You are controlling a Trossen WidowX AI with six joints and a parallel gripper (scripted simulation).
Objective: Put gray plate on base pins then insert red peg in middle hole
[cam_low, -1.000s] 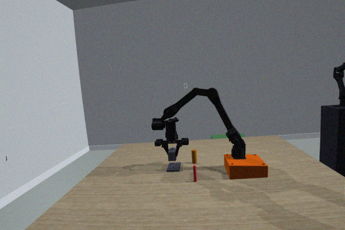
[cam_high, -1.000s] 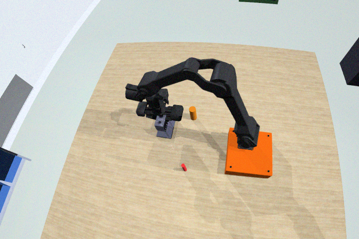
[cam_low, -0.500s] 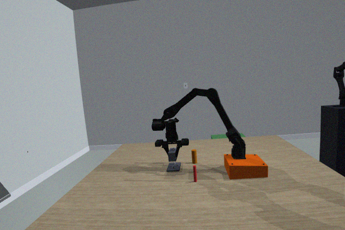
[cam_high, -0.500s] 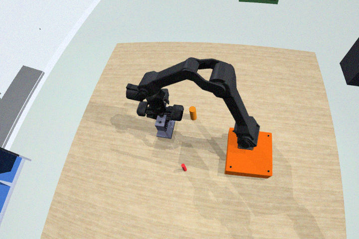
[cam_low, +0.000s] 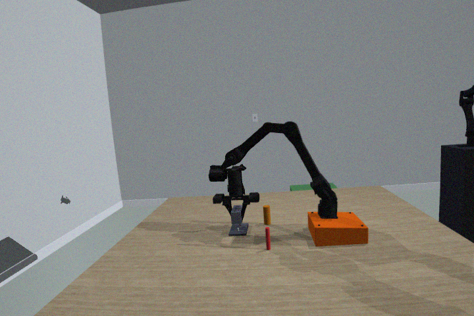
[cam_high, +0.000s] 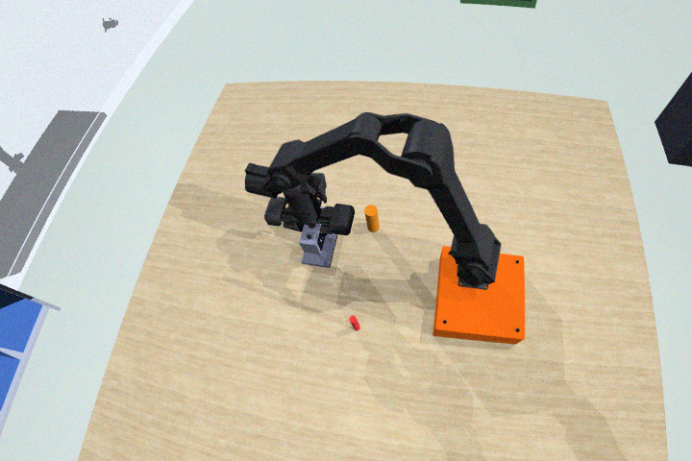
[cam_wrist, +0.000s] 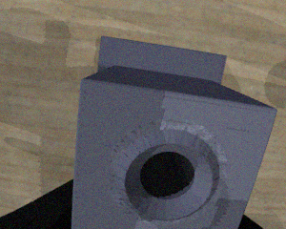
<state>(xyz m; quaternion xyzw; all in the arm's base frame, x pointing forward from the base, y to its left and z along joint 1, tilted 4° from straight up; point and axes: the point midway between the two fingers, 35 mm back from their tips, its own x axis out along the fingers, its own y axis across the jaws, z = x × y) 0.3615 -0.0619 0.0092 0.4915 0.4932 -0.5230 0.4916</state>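
Observation:
The gray plate point(cam_high: 309, 243) point(cam_low: 236, 214) point(cam_wrist: 110, 138), a thick block with a round hole in its top, is held by my gripper point(cam_high: 318, 235) point(cam_low: 237, 218). My gripper is shut on it, with dark fingers on either side. The plate is over the flat gray base point(cam_high: 318, 261) point(cam_low: 242, 232) point(cam_wrist: 162, 58), whose front part shows beyond it. Whether they touch cannot be told. A small pale pin shows on the base in the exterior view; the other pin is hidden. The red peg point(cam_high: 355, 323) point(cam_low: 268, 238) stands upright on the table, apart from the base.
An orange cylinder point(cam_high: 372, 218) point(cam_low: 266, 214) stands upright to the right of the gripper. The orange mounting box point(cam_high: 482, 315) point(cam_low: 341, 236) carries the arm at the right. The wooden table point(cam_high: 237, 380) point(cam_low: 170, 283) extends beneath them.

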